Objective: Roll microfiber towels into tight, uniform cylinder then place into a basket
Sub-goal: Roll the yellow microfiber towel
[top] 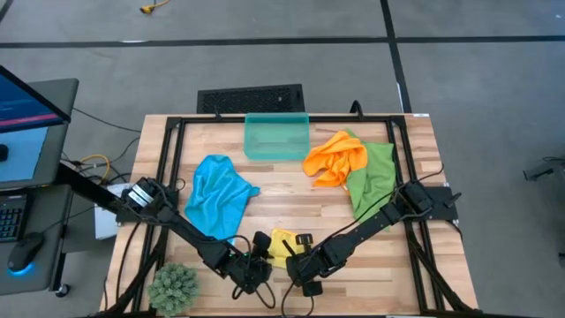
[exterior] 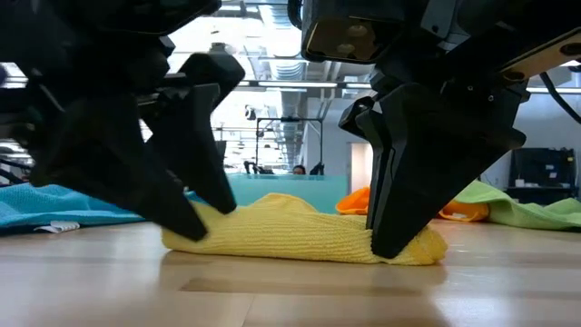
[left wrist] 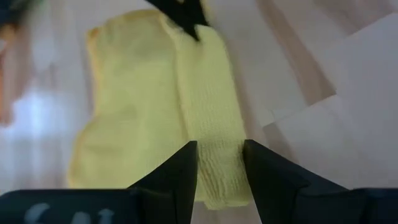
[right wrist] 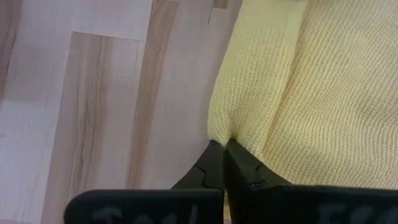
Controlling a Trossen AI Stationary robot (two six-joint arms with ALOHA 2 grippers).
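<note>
Jaws: left gripper straddles yellow towel's rolled fold, bottom centre; right gripper clenched on its edge.

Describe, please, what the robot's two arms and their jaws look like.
Both arms are dark, jointed and slim, with black cables trailing along them. The left gripper ends in two black, wedge-shaped jaws; the right gripper has the same tapered black jaws. Faint pale markings show on each gripper's body in the wrist views.

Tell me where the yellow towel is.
In the high view, the yellow towel lies at the table's near edge, between the left gripper and right gripper, below the blue towel.
</note>
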